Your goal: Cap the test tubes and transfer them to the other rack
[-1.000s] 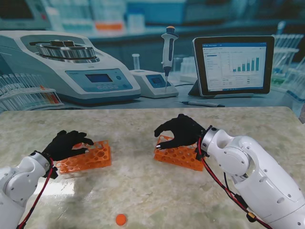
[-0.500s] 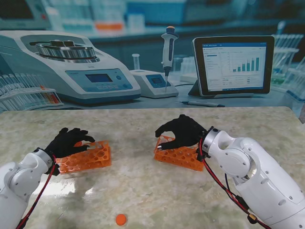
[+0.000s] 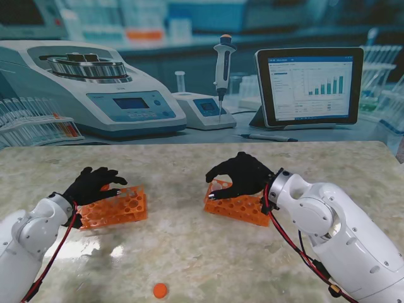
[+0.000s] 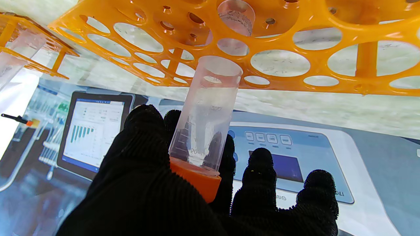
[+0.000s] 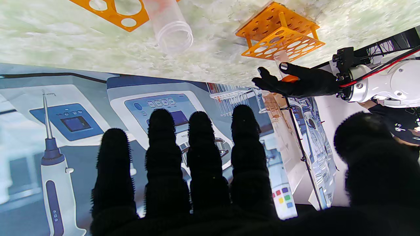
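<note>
Capped test tube (image 4: 205, 111): light, smooth, slippery plastic; left hand (image 4: 170, 183) is open by its orange cap (image 4: 197, 178). Right hand (image 5: 197, 170) spread, empty.

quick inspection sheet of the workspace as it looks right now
surface: marbled table top, glare patch near left arm.
job's things: capped tube standing in left rack; uncapped tube by right rack.
clutter: loose orange cap nearer to me.
hands: left hand open by capped tube; right hand open over its rack.
cables: red wires along both forearms.
surroundings: printed lab backdrop.
</note>
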